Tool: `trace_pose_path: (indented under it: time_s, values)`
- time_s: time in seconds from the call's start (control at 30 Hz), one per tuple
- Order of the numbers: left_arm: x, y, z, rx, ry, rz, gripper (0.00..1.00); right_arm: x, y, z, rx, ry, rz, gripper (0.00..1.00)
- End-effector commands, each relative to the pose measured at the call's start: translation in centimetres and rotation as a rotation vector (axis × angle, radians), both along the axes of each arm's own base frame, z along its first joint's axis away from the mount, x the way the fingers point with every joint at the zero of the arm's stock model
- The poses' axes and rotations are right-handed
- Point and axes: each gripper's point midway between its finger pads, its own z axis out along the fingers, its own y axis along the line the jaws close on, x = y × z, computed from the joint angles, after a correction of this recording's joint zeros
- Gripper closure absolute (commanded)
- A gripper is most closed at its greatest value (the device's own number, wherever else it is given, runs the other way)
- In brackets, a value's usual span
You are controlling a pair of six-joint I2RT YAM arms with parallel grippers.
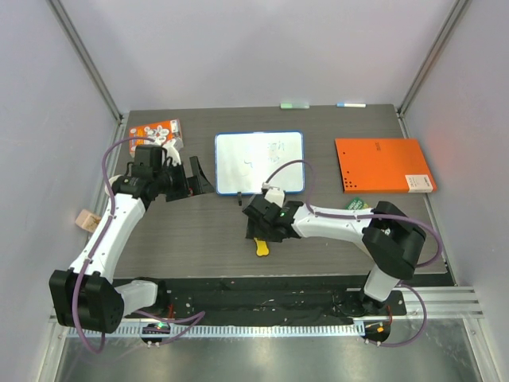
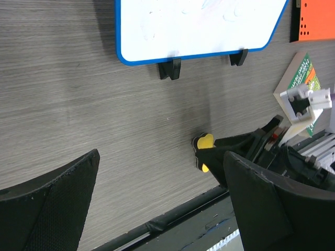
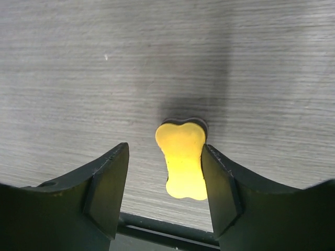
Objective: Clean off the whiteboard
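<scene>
Wood-grain table [image 1: 199,239] holds everything, seen from above. Just off its left edge lies a small wooden block [image 1: 85,218]. At the far left corner of the table sits an orange-and-white printed box [image 1: 157,132], and right beside it the left gripper [image 1: 199,177] hovers over the surface. Its wrist view shows the left gripper [image 2: 157,204] spread wide, nothing between its fingers, only bare table below.

Next comes the whiteboard [image 1: 259,162], lying flat at the middle of the table toward the far edge, just right of the left gripper. It has a blue frame, and faint dark scribbles show near its centre and upper right. The left wrist view catches its near edge [image 2: 199,26] with two black feet [image 2: 170,69] sticking out.

Nearer the arms, apart from the board's front edge, the right gripper [image 1: 258,235] points down at a yellow bone-shaped eraser [image 1: 262,247] lying on the table. In the right wrist view the right gripper [image 3: 165,151] straddles the eraser [image 3: 183,159] with jaws parted. The finger on the right of that view sits against or just beside it, I cannot tell which. A clear gap remains on the other side, so it is not clamped.

Further right, a green packet [image 1: 355,204] lies by the right arm, and an orange folder [image 1: 383,165] lies flat near the far right corner.
</scene>
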Motion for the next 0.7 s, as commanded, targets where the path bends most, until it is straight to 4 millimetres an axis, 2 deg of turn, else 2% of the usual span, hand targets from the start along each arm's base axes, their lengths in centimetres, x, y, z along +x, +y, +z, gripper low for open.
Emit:
trace_pose_path:
  time_s: [0.0,0.2,0.47,0.53,0.67]
  values:
    - [0.3,-0.4,0.5,-0.024,-0.024,-0.020,0.00,0.3,0.0,2.5,-0.051,-0.109,0.035,0.36]
    - [0.3,-0.4,0.6,-0.027,-0.026,-0.020,0.00,-1.3,-1.6,0.8,-0.212,-0.098,0.074,0.37]
    - [0.2,-0.4,0.3,-0.023,-0.018,-0.019,0.00,-1.7,-1.2,-1.2,-0.227,-0.074,0.083,0.43]
    - [0.2,-0.4,0.3,-0.022,-0.015,-0.019,0.00,-1.8,-1.1,-1.5,-0.223,-0.073,0.084,0.56]
    - [0.2,-0.4,0.2,-0.023,-0.012,-0.022,0.00,-1.9,-1.0,-2.3,-0.225,-0.067,0.086,0.58]
